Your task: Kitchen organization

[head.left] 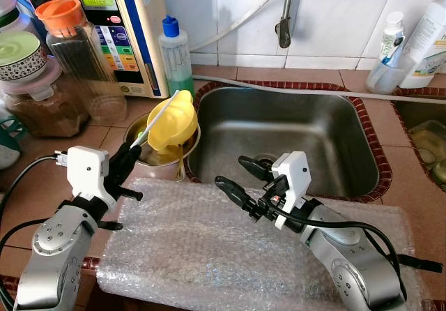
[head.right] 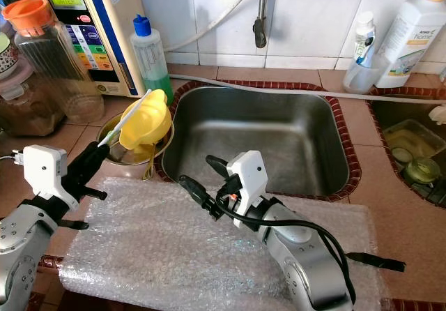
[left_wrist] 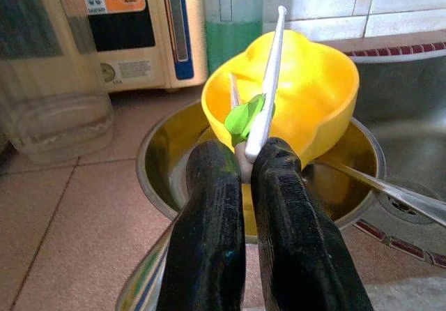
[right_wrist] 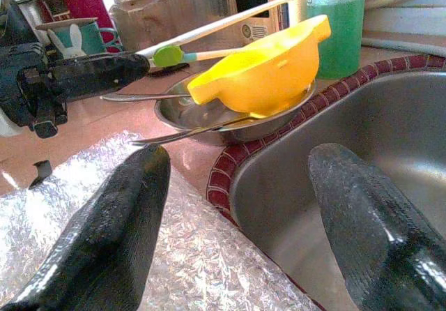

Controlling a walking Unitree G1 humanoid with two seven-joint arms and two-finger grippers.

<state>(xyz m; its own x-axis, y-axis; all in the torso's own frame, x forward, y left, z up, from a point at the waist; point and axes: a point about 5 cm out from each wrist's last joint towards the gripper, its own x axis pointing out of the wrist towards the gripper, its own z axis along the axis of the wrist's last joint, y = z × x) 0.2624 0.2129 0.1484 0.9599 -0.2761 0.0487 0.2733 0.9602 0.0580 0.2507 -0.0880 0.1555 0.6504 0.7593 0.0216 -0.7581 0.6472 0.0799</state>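
A yellow plastic bowl (head.left: 173, 121) lies tilted in a steel bowl (head.left: 143, 164) on the counter left of the sink (head.left: 279, 126). My left gripper (head.left: 132, 150) is at the steel bowl's near rim, shut on a white stick utensil with a green joint (left_wrist: 270, 67). The utensil slants up across the yellow bowl (left_wrist: 313, 88). My right gripper (head.left: 230, 171) hovers open and empty over the far edge of a bubble-wrap sheet (head.left: 195, 248), at the sink's front rim. A metal spoon handle (right_wrist: 181, 135) sticks out of the steel bowl.
A green soap bottle (head.left: 174, 53), a water purifier (head.left: 118, 25) and clear jars (head.left: 80, 60) stand behind the bowl. White bottles (head.left: 418, 39) are at the back right. A second basin (head.left: 428, 143) with dishes lies to the right. The bubble wrap overhangs the counter's front edge.
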